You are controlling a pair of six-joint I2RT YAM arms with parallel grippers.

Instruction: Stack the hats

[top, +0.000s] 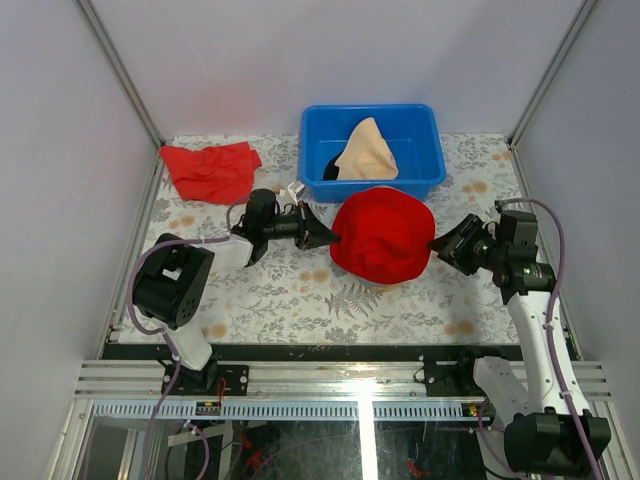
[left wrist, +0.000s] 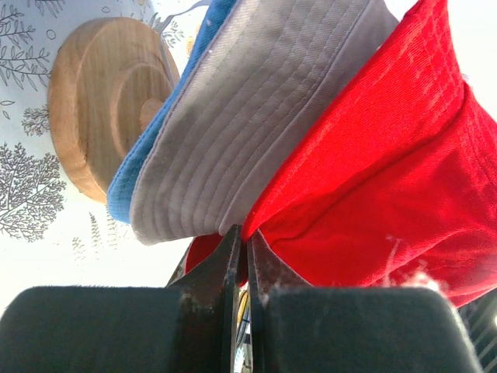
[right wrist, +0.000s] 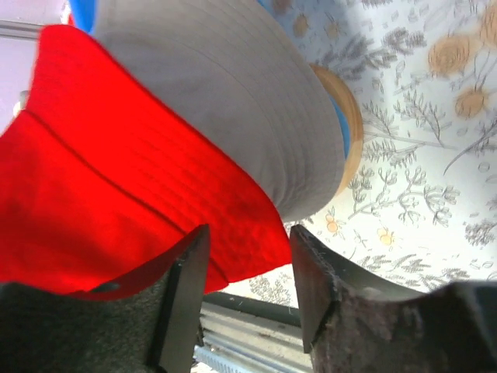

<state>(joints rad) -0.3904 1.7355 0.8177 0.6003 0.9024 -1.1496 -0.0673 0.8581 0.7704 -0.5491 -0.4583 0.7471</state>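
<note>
Red hat (top: 382, 235): hanging between both sets of jaws
Left gripper (top: 328, 238): pinching its brim tight
Right gripper (top: 436, 246): jaws gaping partway, brim edge sitting between them

Matt, stitched cloth: red hat (left wrist: 373, 155) and grey hat (left wrist: 256, 101); smooth wooden stand (left wrist: 101, 101) (probably varnished).

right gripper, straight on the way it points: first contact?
The red hat: the right gripper points at its brim, which sits between the open fingers in the wrist view. The grey hat lies just beyond, though depth is unclear.
</note>
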